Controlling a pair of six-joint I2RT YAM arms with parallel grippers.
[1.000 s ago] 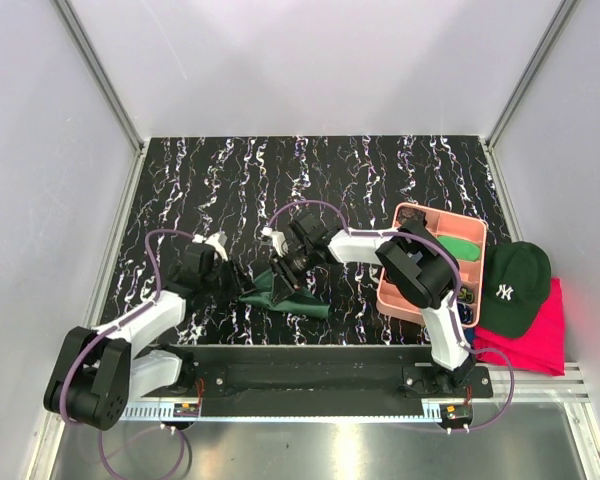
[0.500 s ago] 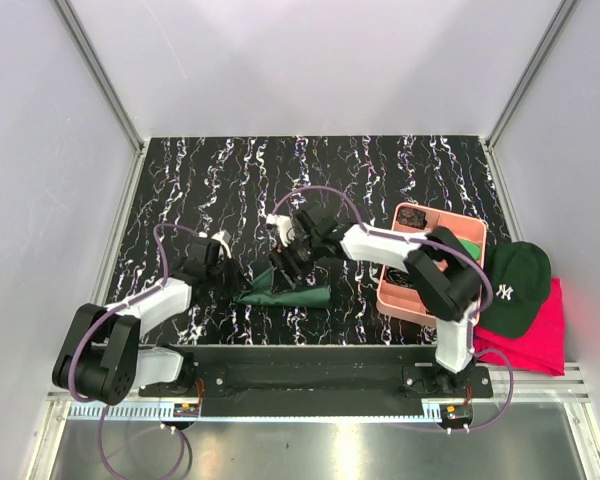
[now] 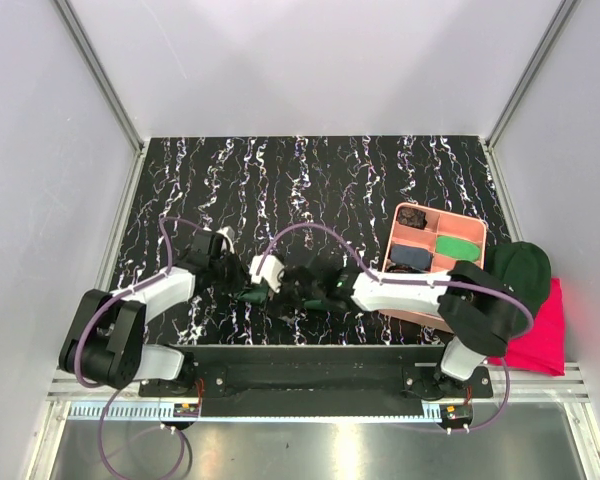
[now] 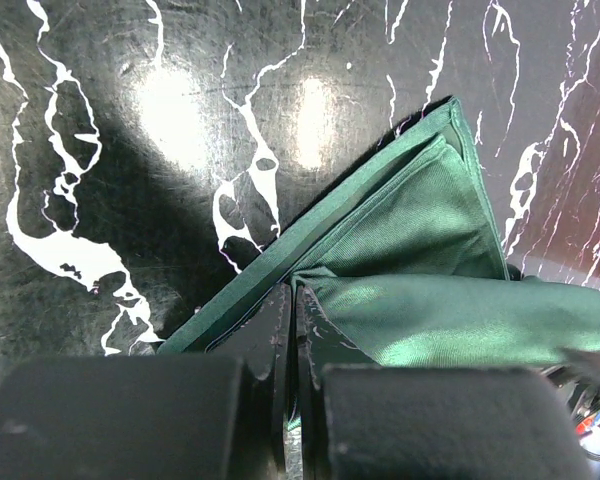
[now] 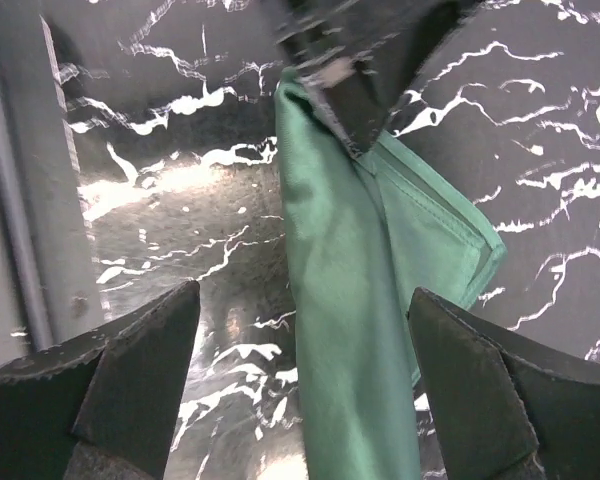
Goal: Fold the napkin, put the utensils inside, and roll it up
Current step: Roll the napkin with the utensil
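The dark green napkin (image 4: 420, 235) lies bunched and folded into a narrow shape on the black marbled table. In the top view only a sliver of the napkin (image 3: 252, 297) shows under the arms. My left gripper (image 4: 293, 305) is shut on the napkin's left end; it also shows in the top view (image 3: 238, 285). My right gripper (image 5: 305, 375) is open wide, low over the table, with a strip of napkin (image 5: 340, 320) running between its fingers, untouched. It meets the left gripper in the top view (image 3: 270, 292). The utensils are not discernible.
A pink tray (image 3: 392, 240) with several compartments stands at the right, holding dark items and a bright-green swatch (image 3: 458, 245). A dark cap (image 3: 520, 265) rests on a pink-red cloth (image 3: 535, 345) at the far right. A metal rail (image 5: 25, 200) runs along the table's near edge.
My right arm has swung down and left, dropping low over the napkin toward the near edge. My left gripper has moved right onto the napkin's edge. The napkin is more bunched and covered.
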